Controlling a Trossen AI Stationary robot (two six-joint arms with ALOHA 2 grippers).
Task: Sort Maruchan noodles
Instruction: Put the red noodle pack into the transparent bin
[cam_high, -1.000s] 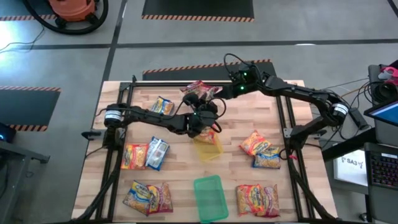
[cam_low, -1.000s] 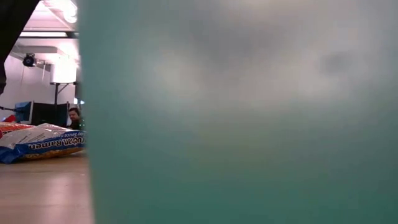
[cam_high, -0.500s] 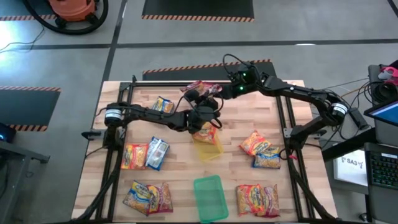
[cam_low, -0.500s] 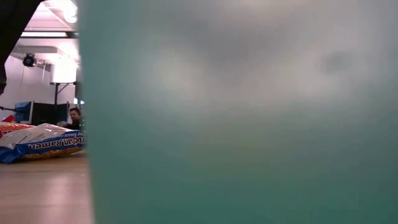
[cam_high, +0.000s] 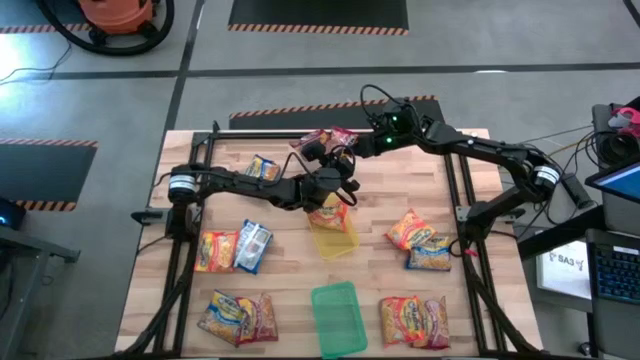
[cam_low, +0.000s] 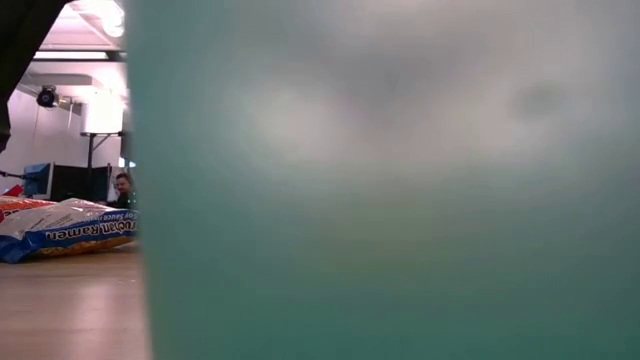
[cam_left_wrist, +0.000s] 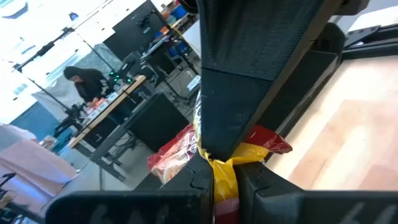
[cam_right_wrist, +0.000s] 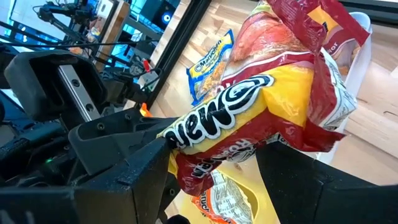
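the right gripper (cam_right_wrist: 211, 168) has its two dark fingers part open around a red and yellow crinkly plastic noodle packet (cam_right_wrist: 267, 106), which bulges out between them in the right wrist view. in the high view that same packet (cam_high: 325, 139) hangs at the far middle of the wooden table (cam_high: 430, 180), just beyond the yellow rectangular plastic tray (cam_high: 334, 238) that sits near the table's centre.

the left gripper (cam_left_wrist: 224, 177) has its jaws pinched tight on the edge of a red and yellow packet (cam_left_wrist: 227, 180); a second red packet (cam_left_wrist: 174, 152) shows just beyond its fingers. from above, the left gripper (cam_high: 330, 185) sits right over the far end of the yellow tray, and an orange packet (cam_high: 328, 212) lies in that end of the tray beneath it.

around the yellow tray the other packets lie flat on the wood: a blue and yellow packet (cam_high: 262, 168) to its far left, an orange one (cam_high: 215, 250) and a pale blue one (cam_high: 254, 245) touching each other to its left, a pair (cam_high: 238, 316) at the near left corner, an orange packet and a blue and yellow one overlapping to its right, and a red pair (cam_high: 414, 320) at the near right.

a green rectangular plastic tray (cam_high: 337, 317) stands just nearer than the yellow one; it fills most of the low view (cam_low: 400, 180), where a blue and white packet (cam_low: 70, 228) rests on the table beside it.
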